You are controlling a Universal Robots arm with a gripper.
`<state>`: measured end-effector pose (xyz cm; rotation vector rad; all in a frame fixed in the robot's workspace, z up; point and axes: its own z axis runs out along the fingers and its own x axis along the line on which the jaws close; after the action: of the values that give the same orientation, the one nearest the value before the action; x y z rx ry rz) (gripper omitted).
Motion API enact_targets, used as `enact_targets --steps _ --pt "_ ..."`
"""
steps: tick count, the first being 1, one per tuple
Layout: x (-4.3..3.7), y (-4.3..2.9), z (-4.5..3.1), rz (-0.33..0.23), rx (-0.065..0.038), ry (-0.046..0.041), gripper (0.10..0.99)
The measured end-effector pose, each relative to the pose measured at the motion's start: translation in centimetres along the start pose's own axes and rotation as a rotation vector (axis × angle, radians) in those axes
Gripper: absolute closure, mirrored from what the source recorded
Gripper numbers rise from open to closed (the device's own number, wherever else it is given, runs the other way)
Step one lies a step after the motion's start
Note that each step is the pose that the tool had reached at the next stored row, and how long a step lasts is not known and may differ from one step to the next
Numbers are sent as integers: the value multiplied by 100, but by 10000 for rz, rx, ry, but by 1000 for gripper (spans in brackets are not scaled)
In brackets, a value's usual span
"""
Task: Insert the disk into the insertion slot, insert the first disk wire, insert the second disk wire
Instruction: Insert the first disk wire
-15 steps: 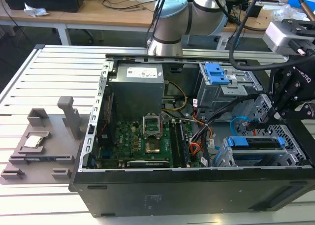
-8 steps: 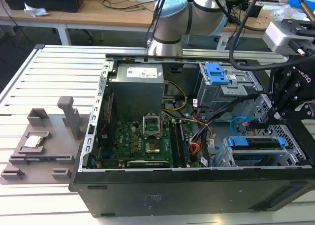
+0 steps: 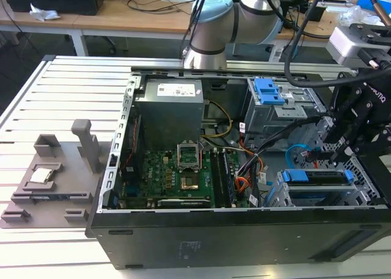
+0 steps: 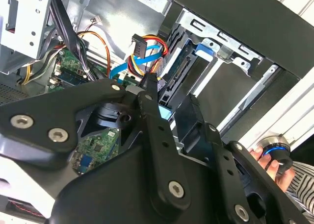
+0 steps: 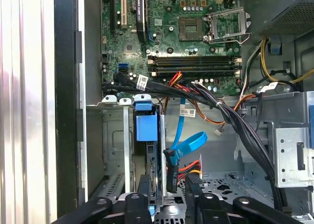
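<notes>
Beside disk (image 3: 316,176), blue cable (image 5: 189,143) and black wire bundle (image 5: 235,121) crowd pincer (image 5: 167,202).

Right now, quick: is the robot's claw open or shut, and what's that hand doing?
Gripper: part open; it hangs beside the blue wire.
Person's hand: curled around a round black knob.

Black cable bundle (image 5: 235,126) and a looped blue cable (image 5: 178,128) crowd the bay just beside the disk (image 5: 146,126), narrowing the way in; open room lies over the motherboard (image 5: 171,43).
</notes>
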<state>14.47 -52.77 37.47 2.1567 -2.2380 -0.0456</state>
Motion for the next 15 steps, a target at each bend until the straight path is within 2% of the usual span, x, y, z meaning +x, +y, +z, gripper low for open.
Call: enact_targets --steps 5,15 --pt "-2 0 11 277 -1 -12 667" --pt "-2 -4 89 273 -2 -11 667"
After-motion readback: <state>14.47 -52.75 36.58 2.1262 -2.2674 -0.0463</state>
